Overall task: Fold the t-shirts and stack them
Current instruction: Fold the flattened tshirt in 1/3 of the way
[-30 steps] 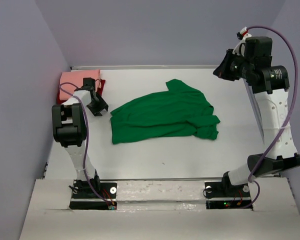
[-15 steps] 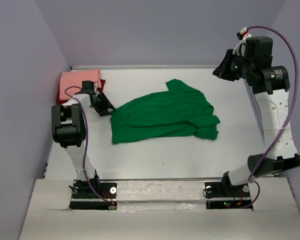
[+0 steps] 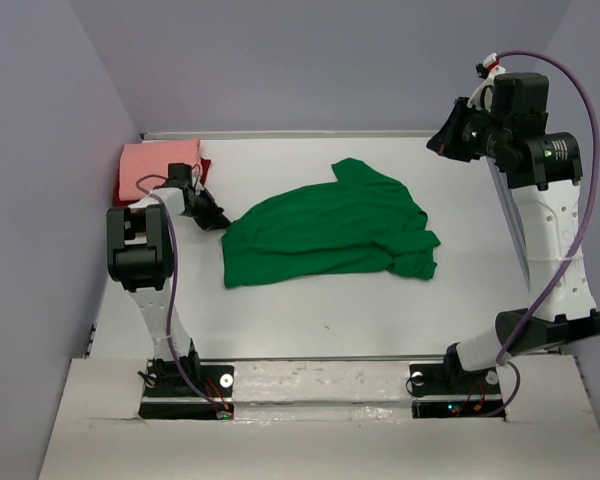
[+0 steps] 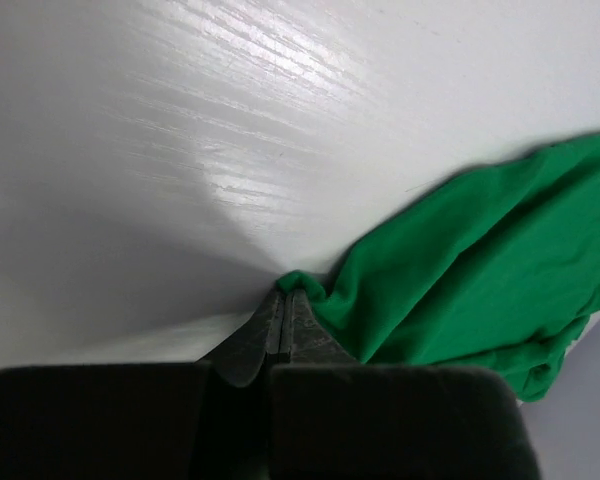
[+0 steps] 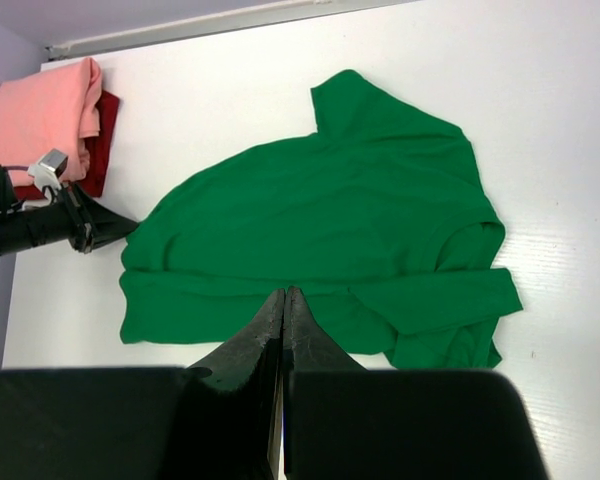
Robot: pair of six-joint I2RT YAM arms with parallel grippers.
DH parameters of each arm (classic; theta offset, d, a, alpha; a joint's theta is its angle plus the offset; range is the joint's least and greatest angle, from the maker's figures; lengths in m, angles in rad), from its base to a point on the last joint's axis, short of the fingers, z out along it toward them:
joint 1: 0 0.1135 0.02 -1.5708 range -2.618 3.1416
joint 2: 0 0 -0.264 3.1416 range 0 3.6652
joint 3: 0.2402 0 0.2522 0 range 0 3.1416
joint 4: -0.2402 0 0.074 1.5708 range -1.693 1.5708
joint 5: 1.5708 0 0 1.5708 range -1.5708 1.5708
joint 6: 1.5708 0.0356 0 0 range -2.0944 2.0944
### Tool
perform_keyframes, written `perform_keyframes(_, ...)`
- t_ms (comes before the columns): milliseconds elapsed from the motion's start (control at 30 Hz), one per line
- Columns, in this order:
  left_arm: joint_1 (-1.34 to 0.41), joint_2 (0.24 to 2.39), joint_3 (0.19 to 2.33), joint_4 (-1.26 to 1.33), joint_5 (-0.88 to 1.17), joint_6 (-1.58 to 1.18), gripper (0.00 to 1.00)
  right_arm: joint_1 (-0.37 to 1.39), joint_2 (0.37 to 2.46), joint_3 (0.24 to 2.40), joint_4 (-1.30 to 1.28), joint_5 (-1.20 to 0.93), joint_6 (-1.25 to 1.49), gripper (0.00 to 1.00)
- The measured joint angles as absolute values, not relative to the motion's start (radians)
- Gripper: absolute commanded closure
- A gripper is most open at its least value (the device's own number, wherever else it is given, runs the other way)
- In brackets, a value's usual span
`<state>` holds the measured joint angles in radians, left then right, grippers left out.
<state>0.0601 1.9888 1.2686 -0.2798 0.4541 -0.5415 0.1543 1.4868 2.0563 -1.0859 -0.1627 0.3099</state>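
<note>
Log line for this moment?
left hand: shut on green t-shirt corner | right hand: shut, raised, empty | pink t-shirt atop dark red t-shirt

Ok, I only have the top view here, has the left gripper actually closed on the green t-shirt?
Observer: Yes, the left wrist view shows the left gripper shut on the green t-shirt at its corner.
Operator: How much cloth is in there?
Observer: Just the tip of that corner, pinched at the very fingertips.
Operator: And the other arm?
Observer: The right gripper is shut and empty, high above the shirt, per its wrist view.
</note>
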Motion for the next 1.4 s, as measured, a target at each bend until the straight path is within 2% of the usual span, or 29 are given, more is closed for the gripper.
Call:
perform_keyframes(333, 0.045, 2.030, 1.398, -0.406, 0.329, -0.524, 1.00, 0.154, 1.476, 2.033, -1.078, -0.171, 0.310, 1.00)
perform_keyframes(633, 0.047, 2.087, 1.639, -0.542, 0.153, -0.467, 1.00, 0.154, 1.471, 1.823, -1.045, -0.193, 0.309, 1.00)
perform_keyframes(1033, 0.024, 2.215, 1.818, -0.610, 0.153, -0.414, 1.00, 0.154, 1.524, 1.653, -0.997, -0.187, 0.289, 1.00)
perform_keyframes(1400, 0.002, 2.377, 2.129, -0.710, 0.152, -0.397, 1.00, 0.154, 1.649, 1.700, -1.000, -0.130, 0.280, 1.00)
